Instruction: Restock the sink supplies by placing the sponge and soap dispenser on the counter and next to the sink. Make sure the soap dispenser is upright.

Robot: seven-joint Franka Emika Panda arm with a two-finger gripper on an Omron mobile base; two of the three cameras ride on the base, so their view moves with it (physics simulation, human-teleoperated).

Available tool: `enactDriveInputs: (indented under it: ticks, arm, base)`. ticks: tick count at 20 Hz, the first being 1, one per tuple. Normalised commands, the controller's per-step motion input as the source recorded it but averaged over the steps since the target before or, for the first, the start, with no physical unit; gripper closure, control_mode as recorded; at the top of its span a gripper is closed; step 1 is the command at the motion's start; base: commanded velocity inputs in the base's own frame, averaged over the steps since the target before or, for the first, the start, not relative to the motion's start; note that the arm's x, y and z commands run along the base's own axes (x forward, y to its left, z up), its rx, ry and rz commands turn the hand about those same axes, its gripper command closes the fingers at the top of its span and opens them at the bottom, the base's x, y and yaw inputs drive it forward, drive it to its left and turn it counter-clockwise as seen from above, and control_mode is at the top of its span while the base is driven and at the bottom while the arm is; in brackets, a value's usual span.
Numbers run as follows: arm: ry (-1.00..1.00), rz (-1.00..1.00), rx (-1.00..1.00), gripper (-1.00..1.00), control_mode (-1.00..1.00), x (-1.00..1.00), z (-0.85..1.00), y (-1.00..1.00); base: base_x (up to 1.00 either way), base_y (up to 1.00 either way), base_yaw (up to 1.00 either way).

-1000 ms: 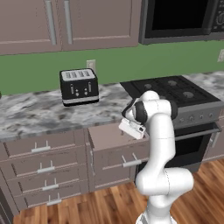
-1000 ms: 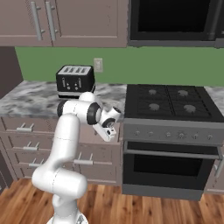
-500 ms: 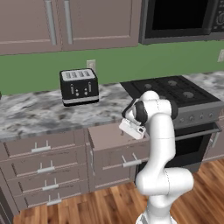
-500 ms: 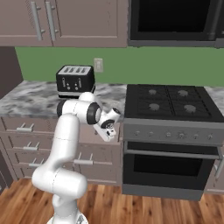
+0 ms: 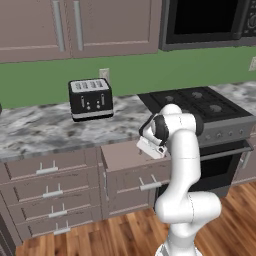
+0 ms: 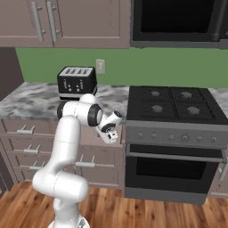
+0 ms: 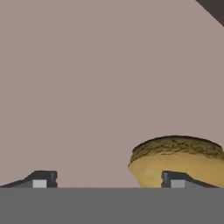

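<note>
Hand (image 7: 105,181) is hovering spread over the sponge (image 7: 177,159) in the open drawer (image 5: 125,155); nothing has shifted lately, so you're still pre-grasp.

Even, flat rendered light; hand view perhaps slightly soft.

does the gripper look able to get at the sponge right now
Probably yes. In the hand view the sponge lies just beyond the open gripper on the bare drawer floor, off toward one fingertip, so the gripper needs a small sideways shift.
</note>
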Motion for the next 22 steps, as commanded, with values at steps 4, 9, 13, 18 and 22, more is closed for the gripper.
enactDriveInputs:
  ticks: [4, 9, 13, 18, 22]
  arm:
    - [0.00, -0.08, 0.00, -1.00, -1.00, 0.00, -0.24, 0.00]
    - [0.01, -0.04, -0.02, -1.00, -1.00, 0.00, -0.20, 0.03]
    - [0.03, 0.00, 0.00, -1.00, -1.00, 0.05, -0.08, 0.00]
    - [0.01, 0.00, 0.00, -1.00, -1.00, 0.05, -0.10, 0.00]
    - [0.00, -0.05, -0.01, -1.00, -1.00, -0.12, -0.23, 0.00]
  base:
    - [0.00, 0.00, 0.00]
    - [0.00, 0.00, 0.00]
    - [0.00, 0.00, 0.00]
    - [0.00, 0.00, 0.00]
    - [0.00, 0.00, 0.00]
